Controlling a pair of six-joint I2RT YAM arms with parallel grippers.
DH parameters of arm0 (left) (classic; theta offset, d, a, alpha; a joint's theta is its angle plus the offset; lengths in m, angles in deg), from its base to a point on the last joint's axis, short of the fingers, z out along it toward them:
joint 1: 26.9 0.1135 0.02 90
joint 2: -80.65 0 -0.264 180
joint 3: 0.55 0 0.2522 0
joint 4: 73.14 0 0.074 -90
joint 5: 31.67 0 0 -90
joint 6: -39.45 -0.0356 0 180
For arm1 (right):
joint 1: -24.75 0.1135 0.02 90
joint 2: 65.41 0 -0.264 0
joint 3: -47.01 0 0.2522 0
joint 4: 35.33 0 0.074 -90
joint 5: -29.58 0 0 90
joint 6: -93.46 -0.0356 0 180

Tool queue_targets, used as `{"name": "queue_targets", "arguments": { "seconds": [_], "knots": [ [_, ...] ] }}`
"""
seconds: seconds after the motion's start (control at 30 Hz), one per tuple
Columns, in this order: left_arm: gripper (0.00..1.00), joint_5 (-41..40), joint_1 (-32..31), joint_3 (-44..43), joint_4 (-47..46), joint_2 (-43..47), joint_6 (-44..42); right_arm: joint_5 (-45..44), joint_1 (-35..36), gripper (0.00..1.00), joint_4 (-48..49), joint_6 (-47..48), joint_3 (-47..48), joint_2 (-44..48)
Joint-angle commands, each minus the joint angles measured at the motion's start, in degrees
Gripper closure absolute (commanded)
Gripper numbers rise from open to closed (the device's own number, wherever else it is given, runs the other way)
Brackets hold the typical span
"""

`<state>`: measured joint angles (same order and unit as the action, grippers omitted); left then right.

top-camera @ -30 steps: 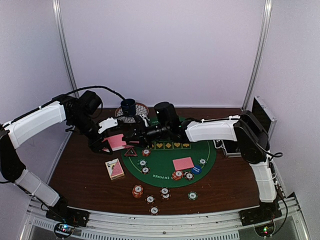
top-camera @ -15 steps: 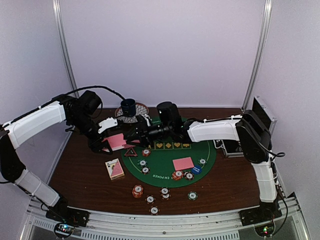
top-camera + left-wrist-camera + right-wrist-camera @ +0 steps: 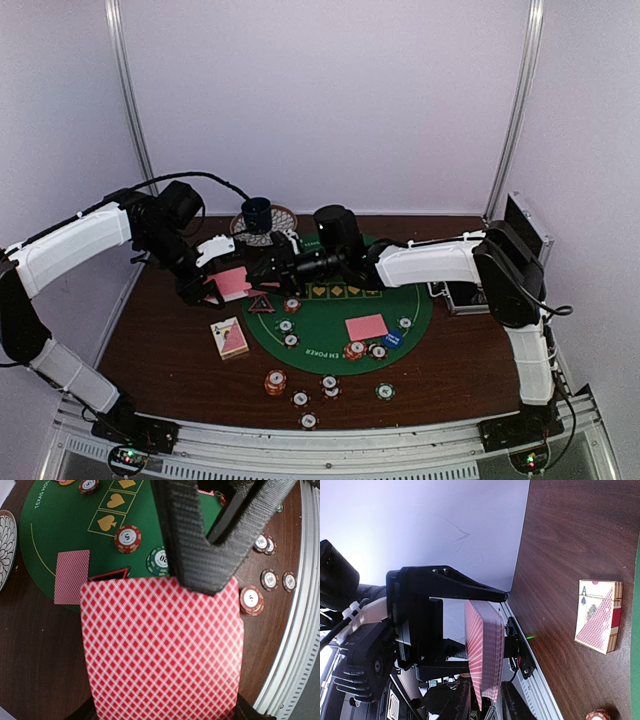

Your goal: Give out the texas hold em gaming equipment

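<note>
My left gripper (image 3: 217, 285) is shut on a deck of pink-backed cards (image 3: 236, 283), held above the table's left side. In the left wrist view the deck (image 3: 160, 645) fills the frame, with my left gripper (image 3: 162, 712) at its near end. My right gripper (image 3: 262, 272) reaches across to the deck's far edge. One of its fingers (image 3: 200, 550) lies on the top card. In the right wrist view the deck (image 3: 485, 640) is edge-on, with my right gripper's fingers at its end.
A green felt mat (image 3: 320, 325) holds two cards (image 3: 366, 327), a blue button (image 3: 393, 339), a red-rimmed triangle (image 3: 261, 304) and several chips (image 3: 290, 305). More chips (image 3: 275, 381) lie near the front edge. A card box (image 3: 230, 338), a mug (image 3: 257, 212) on a plate (image 3: 283, 222) and a case (image 3: 525, 235) stand around.
My right arm's wrist has shifted slightly to the right while its fingers stay at the deck's edge. The left arm and the deck have not moved.
</note>
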<state>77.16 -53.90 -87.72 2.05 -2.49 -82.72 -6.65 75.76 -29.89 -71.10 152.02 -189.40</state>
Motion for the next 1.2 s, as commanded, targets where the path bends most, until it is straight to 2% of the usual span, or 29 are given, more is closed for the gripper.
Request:
{"name": "queue_targets", "arguments": {
  "seconds": [0.0, 0.53, 0.87, 1.17],
  "knots": [
    [1.00, 0.00, 0.11, -0.33, -0.97, 1.49, -0.58, 0.77, 0.56, 0.75, 2.07, -0.17, 0.16, 2.54],
    [1.00, 0.01, 0.11, -0.24, -0.79, 1.53, -0.62, 1.84, 1.32, 0.76, 2.71, -0.24, 1.79, 2.09],
    [1.00, -0.31, 0.11, -0.38, -0.60, 1.39, -0.55, 2.25, 1.07, 1.00, 3.75, -1.19, 1.67, 1.92],
    [1.00, -1.81, 0.11, 0.69, -0.52, 1.92, -0.54, 2.76, -1.82, 1.00, 4.78, -1.51, 0.26, 2.96]
  ]
}}
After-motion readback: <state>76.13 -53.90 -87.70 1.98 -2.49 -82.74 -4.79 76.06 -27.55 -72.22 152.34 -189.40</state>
